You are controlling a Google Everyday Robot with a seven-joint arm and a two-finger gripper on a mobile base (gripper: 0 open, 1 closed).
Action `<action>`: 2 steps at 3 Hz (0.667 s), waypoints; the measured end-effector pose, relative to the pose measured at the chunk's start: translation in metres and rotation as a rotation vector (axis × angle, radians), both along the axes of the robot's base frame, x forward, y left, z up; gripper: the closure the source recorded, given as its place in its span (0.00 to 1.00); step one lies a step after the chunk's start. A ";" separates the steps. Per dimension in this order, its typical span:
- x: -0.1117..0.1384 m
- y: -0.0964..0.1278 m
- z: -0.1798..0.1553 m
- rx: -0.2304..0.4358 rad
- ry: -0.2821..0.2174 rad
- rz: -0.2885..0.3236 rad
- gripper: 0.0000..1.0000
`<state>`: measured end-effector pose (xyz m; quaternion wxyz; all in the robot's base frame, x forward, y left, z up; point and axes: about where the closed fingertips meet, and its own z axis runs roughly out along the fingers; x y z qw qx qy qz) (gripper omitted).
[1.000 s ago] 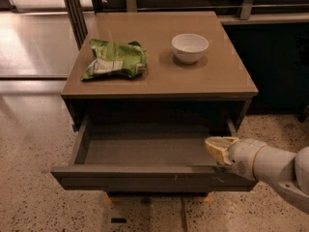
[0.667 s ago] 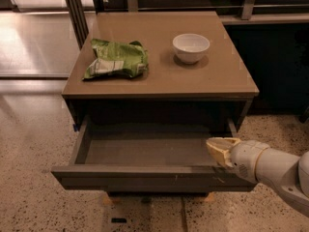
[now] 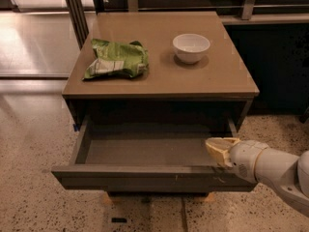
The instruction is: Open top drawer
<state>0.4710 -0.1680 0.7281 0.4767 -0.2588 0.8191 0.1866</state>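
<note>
The top drawer (image 3: 145, 178) of the brown cabinet stands pulled far out toward me. Its dark grey-brown front carries small pale scratch marks right of centre, and its shallow grey tray (image 3: 149, 151) holds nothing. My gripper (image 3: 220, 150), with pale yellow fingers on a white arm, comes in from the lower right. It sits at the drawer's right end, just behind the front panel's top edge.
On the cabinet top (image 3: 159, 76) lie a crumpled green chip bag (image 3: 117, 58) at the left and a white bowl (image 3: 191, 47) at the right. Speckled floor (image 3: 34, 144) surrounds the cabinet. A dark wall unit (image 3: 275, 62) stands at the right.
The gripper has barely moved at the drawer's front edge. The drawer stays pulled out as before.
</note>
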 end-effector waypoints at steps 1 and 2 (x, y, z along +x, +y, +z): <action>0.000 0.000 0.000 0.000 0.000 0.000 0.13; 0.000 0.000 0.000 0.000 0.000 0.000 0.00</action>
